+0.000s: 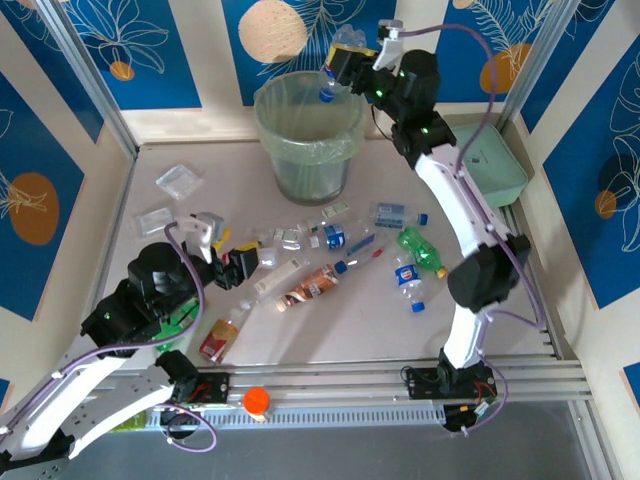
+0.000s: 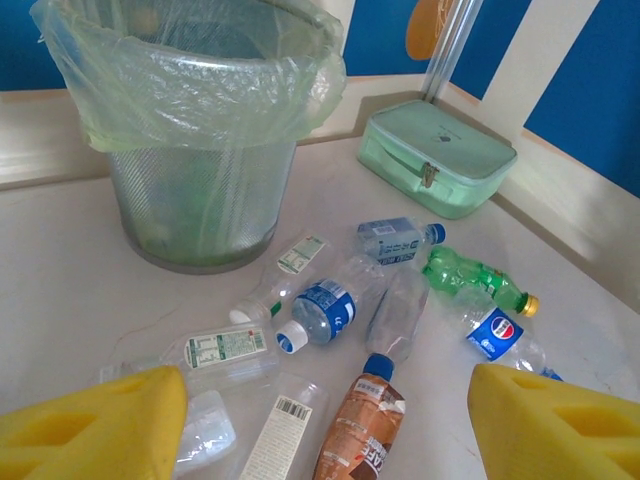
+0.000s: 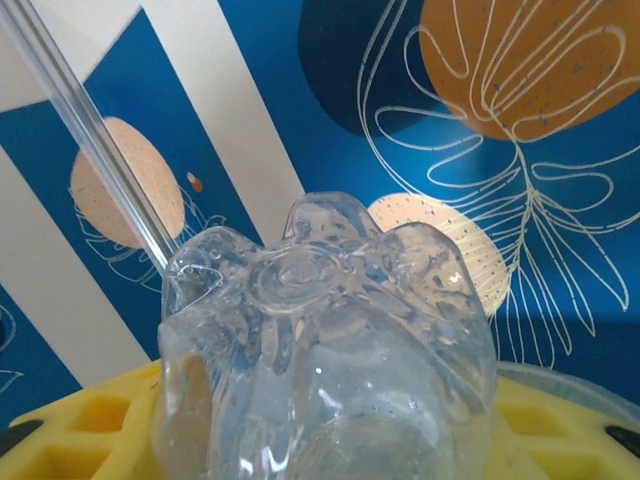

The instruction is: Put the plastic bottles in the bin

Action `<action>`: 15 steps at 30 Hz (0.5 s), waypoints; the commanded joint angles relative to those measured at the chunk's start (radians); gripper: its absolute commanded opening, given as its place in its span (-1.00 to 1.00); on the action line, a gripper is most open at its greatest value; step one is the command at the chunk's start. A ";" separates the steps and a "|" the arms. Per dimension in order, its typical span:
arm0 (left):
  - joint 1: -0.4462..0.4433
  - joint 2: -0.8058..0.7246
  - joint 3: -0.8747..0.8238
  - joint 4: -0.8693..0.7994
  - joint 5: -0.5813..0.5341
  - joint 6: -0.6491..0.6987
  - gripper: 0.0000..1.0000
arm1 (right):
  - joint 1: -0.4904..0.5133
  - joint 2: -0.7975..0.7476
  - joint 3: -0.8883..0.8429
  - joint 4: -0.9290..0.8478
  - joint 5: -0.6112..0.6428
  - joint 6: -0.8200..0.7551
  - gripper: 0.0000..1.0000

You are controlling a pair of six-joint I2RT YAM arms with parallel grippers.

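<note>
Grasping the clear bottle (image 1: pixel 345 42) cap-down over the bin's (image 1: pixel 290 150) far rim, the right gripper (image 1: pixel 350 60) should centre it before release. The left gripper (image 1: pixel 240 268) hangs unclenched above the counter (image 1: pixel 350 330).

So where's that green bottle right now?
The green bottle lies on its side on the table, in the right half of the overhead view, between a blue-capped clear bottle behind it and a Pepsi-labelled bottle in front.

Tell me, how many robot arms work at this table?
2. The left arm crouches at the near left, left gripper open above scattered bottles; the right arm reaches over the bin, right gripper holding a clear bottle.
</note>
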 commanded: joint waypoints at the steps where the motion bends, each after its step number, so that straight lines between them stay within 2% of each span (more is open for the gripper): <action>1: 0.009 -0.017 -0.012 0.006 0.011 0.014 0.48 | -0.009 0.120 0.154 -0.093 -0.064 -0.049 -0.10; 9: 0.020 -0.021 -0.018 0.012 0.041 0.005 0.48 | -0.010 0.435 0.505 -0.321 -0.085 -0.064 -0.07; 15: 0.038 -0.033 -0.025 0.025 0.062 -0.005 0.48 | 0.006 0.524 0.559 -0.393 -0.072 -0.109 -0.03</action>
